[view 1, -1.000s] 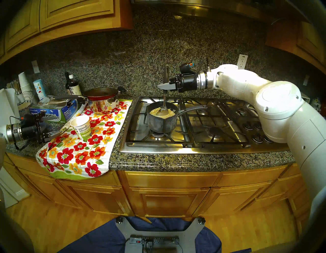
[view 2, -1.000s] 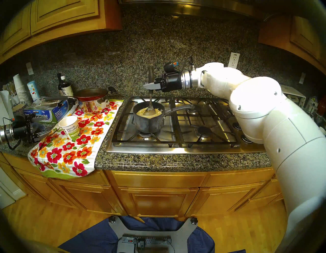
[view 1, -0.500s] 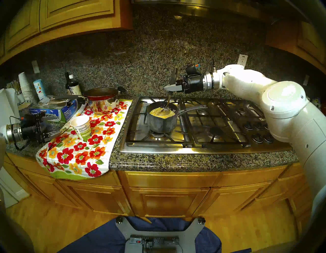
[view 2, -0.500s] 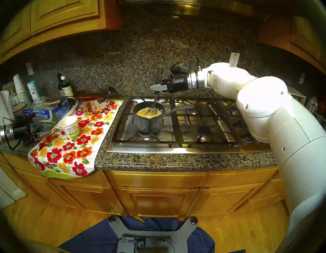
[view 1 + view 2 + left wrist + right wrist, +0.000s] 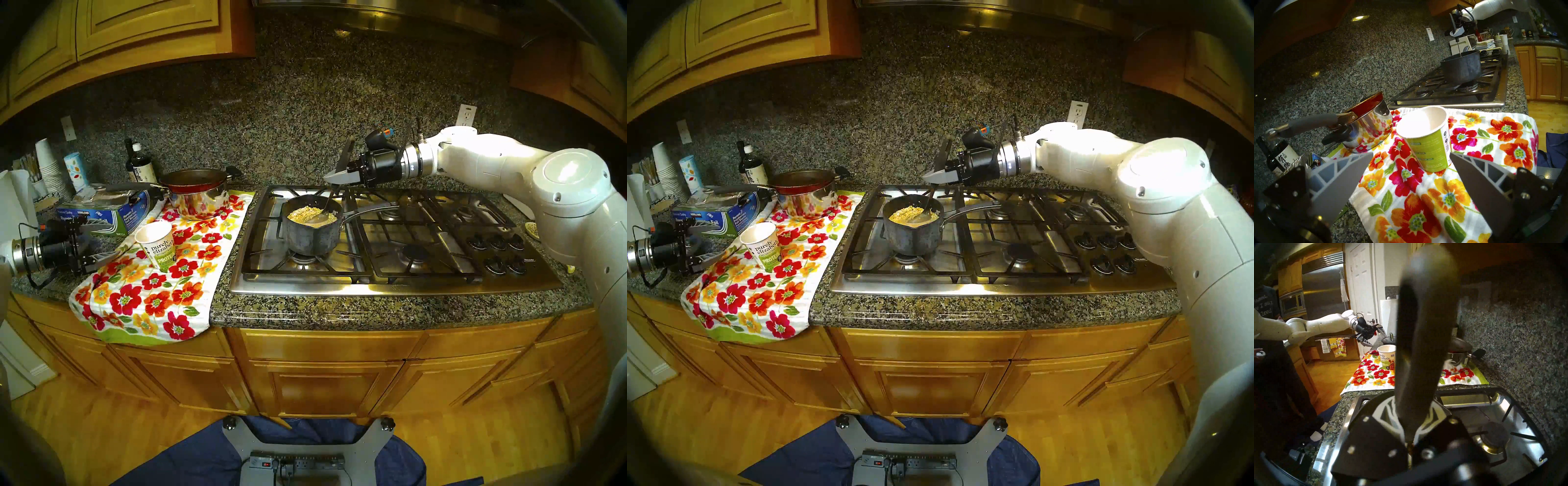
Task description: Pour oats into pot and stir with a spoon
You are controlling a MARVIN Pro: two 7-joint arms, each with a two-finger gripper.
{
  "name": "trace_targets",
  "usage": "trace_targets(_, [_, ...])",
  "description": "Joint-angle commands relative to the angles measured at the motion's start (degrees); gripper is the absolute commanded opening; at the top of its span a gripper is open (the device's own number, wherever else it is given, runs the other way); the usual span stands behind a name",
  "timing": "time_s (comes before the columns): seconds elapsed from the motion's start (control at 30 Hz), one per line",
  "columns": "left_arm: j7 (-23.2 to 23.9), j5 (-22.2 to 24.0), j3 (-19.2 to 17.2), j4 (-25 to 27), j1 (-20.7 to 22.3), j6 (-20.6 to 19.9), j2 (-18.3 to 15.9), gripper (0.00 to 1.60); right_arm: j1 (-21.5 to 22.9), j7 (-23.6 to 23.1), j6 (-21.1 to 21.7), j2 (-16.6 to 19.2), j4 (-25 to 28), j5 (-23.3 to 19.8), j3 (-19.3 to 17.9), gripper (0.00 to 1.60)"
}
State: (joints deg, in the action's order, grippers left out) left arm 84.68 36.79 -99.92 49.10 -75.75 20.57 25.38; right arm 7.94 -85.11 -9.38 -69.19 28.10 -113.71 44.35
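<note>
Warm dim kitchen on my feeds — glare blows out right arm (image 5: 556, 176), stovetop (image 5: 390, 285) glints. Fisheye bends edges, dark rim. Right wrist view: spoon (image 5: 1423, 327) handle close, blurred — rest soft.

A speckled granite desk (image 5: 339, 310) carries a steel gas cooktop (image 5: 390, 285) set into its surface and, to the left, a flowered towel (image 5: 152, 292) draped over the front edge. Behind the towel, a blue foil box (image 5: 101, 213), a dark bottle (image 5: 139, 166) and stacked paper cups (image 5: 51, 169) stand on the stone. On the far right of the desk a cream speckled spoon (image 5: 532, 229) lies beside the cooktop.
</note>
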Motion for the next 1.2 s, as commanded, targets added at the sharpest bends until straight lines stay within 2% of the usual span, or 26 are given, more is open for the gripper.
trace_targets(0.0, [0.32, 1.11, -0.97, 0.56, 1.18, 0.03, -1.24, 1.6, 5.41, 0.11, -0.43, 3.98, 4.16, 0.65, -0.89, 0.0])
trace_targets(0.4, [0.32, 1.06, -0.98, 0.6, 1.13, 0.03, -1.24, 1.6, 8.24, 0.11, -0.74, 4.11, 9.55, 1.04, -3.23, 0.0])
trace_targets(0.77, [0.32, 1.16, -0.98, 0.55, 1.19, 0.02, -1.24, 1.6, 8.51, 0.11, -0.6, 2.32, 12.14, 0.42, -5.09, 0.0])
trace_targets(0.97, [0.32, 1.22, -0.97, 0.51, 1.23, 0.02, -1.24, 1.6, 7.46, 0.9, -0.82, 0.04, 11.7, 0.18, -5.97, 0.0])
trace_targets(1.17, [0.32, 1.25, -0.96, 0.5, 1.24, 0.03, -1.24, 1.6, 5.69, 2.82, -0.85, -2.98, 8.95, -0.62, -7.01, 0.0])
